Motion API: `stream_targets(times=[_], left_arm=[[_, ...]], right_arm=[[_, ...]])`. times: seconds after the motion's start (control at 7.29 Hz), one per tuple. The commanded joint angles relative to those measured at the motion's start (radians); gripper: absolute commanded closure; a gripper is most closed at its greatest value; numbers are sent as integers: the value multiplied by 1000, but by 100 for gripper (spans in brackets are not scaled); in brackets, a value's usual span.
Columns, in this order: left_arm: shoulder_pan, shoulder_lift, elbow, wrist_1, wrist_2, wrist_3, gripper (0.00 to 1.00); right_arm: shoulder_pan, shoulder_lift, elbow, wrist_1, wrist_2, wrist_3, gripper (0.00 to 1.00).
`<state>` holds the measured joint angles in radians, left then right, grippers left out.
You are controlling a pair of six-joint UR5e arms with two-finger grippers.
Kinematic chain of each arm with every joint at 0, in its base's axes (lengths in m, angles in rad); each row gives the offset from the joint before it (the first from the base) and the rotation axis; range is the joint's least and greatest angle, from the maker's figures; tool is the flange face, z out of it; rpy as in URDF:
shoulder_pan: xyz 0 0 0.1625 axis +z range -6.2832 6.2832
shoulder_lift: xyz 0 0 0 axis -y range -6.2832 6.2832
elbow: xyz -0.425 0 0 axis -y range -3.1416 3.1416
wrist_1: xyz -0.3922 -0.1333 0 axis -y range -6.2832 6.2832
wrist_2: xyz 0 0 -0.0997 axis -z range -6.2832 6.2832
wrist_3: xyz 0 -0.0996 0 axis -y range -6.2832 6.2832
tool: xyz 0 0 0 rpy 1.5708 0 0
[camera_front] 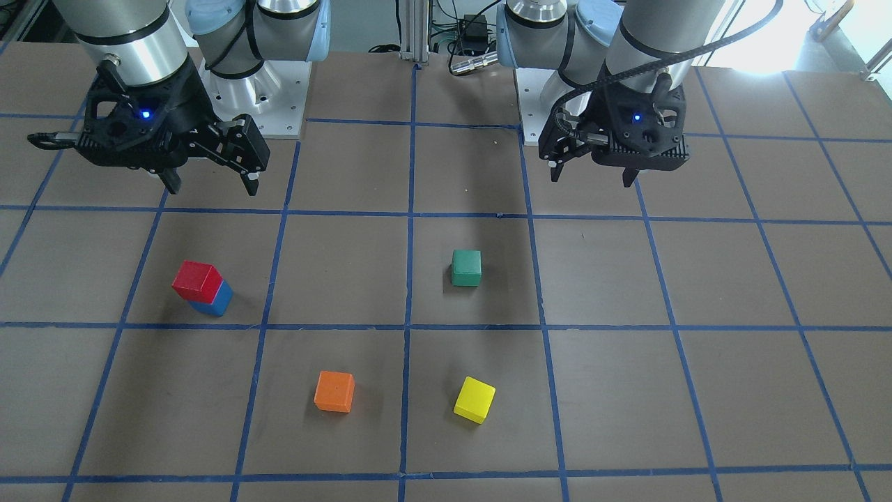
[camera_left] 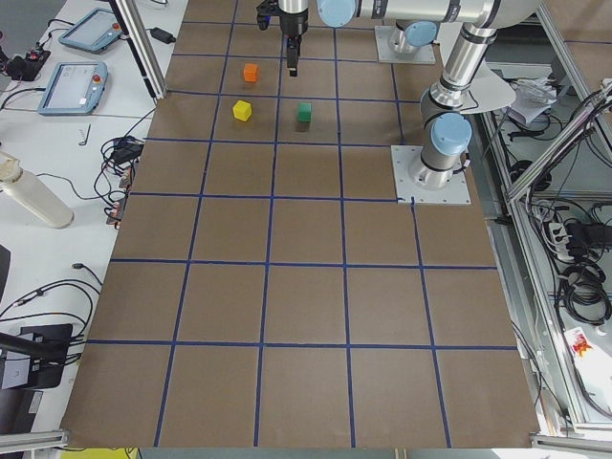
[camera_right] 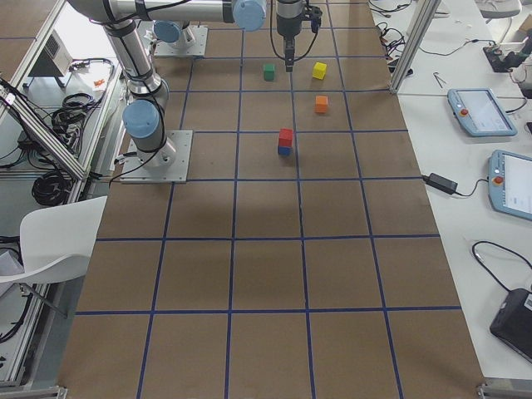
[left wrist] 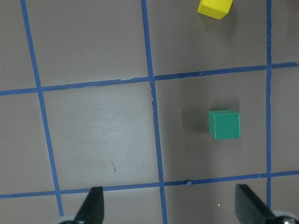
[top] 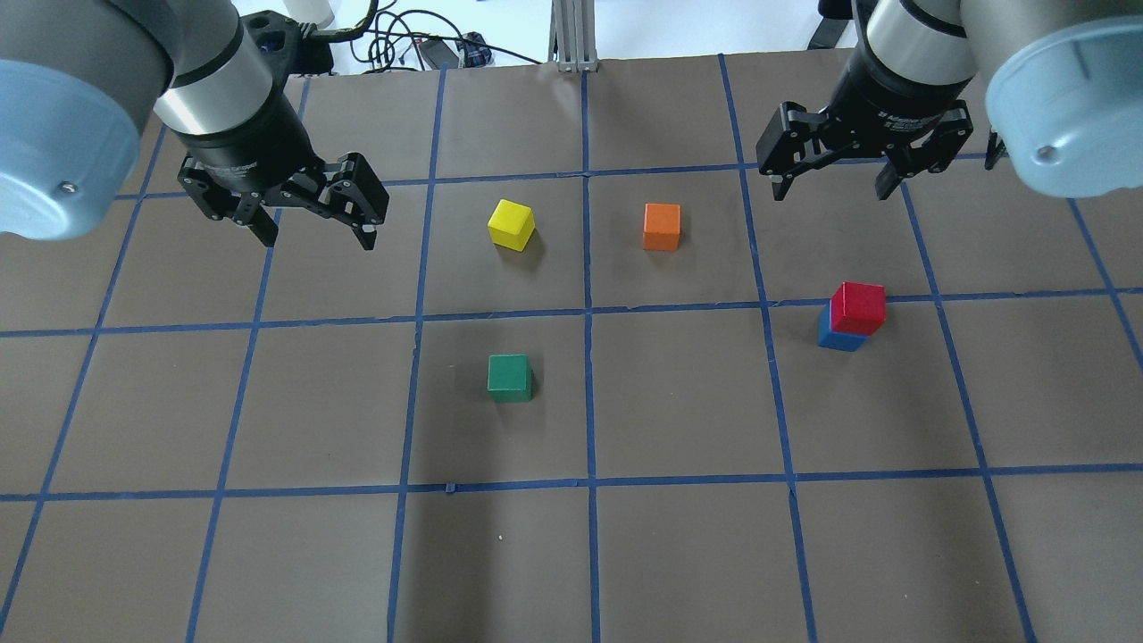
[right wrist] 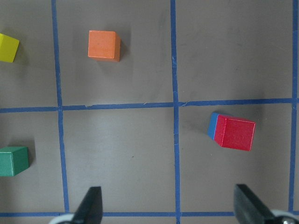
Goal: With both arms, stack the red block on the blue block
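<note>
The red block [camera_front: 197, 279] sits on top of the blue block [camera_front: 214, 301], turned a little against it; the stack also shows in the overhead view, red block [top: 859, 305] over blue block [top: 835, 338], and in the right wrist view [right wrist: 236, 133]. My right gripper [top: 831, 189] is open and empty, raised above the table beyond the stack and apart from it. My left gripper [top: 318, 234] is open and empty, raised over the table's other side. In the front-facing view the right gripper [camera_front: 213, 187] is at left and the left gripper [camera_front: 592, 178] at right.
A green cube [top: 510, 377] sits near the table's middle. A yellow cube [top: 512, 223] and an orange cube [top: 662, 226] sit side by side farther from the robot. The brown table top [top: 679, 554] carries a blue tape grid.
</note>
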<state>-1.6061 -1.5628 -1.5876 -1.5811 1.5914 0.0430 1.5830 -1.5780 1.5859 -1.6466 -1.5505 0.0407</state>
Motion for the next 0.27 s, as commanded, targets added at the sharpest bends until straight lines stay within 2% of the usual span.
stream_targets(times=[0.0, 0.14], left_arm=[[-2, 3, 1, 0, -1, 0, 0], [-2, 3, 0, 0, -1, 0, 0]], right_arm=[[2, 19, -50, 83, -11, 2, 0], [2, 19, -52, 84, -11, 4, 0]])
